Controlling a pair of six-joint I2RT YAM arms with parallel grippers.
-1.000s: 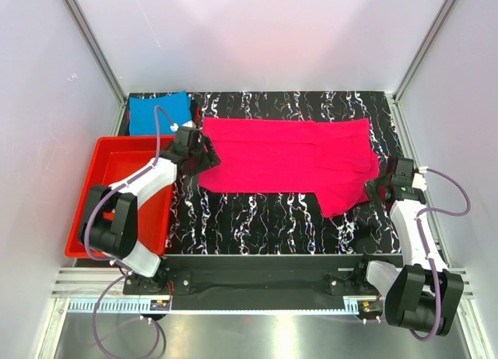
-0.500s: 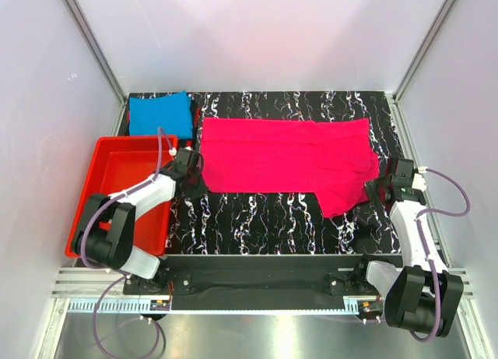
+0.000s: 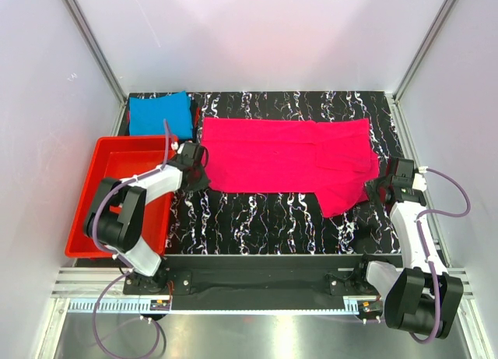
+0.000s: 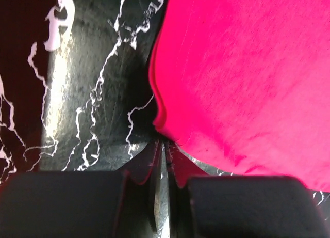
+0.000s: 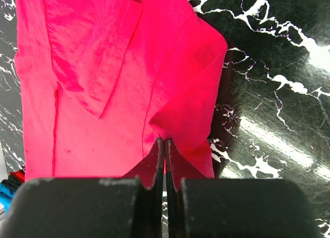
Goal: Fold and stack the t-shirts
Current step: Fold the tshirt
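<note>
Red plastic comes first on our left: the tray sits at the edge of the worktop, with the turquoise t-shirt folded at the far corner behind it. Our left gripper is closed, its tips touching the near-left corner of the magenta t-shirt, which lies spread mid-worktop; whether cloth is pinched we cannot tell. At the shirt's right end, our right gripper is clamped on a puckered fold.

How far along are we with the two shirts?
Done: the blue shirt lies folded at the far left corner of the table. In hand: the right gripper is shut on, and the left gripper's closed tips just touch, an edge of the pink shirt, which lies mostly spread. Left: fold it and stack the two.
</note>
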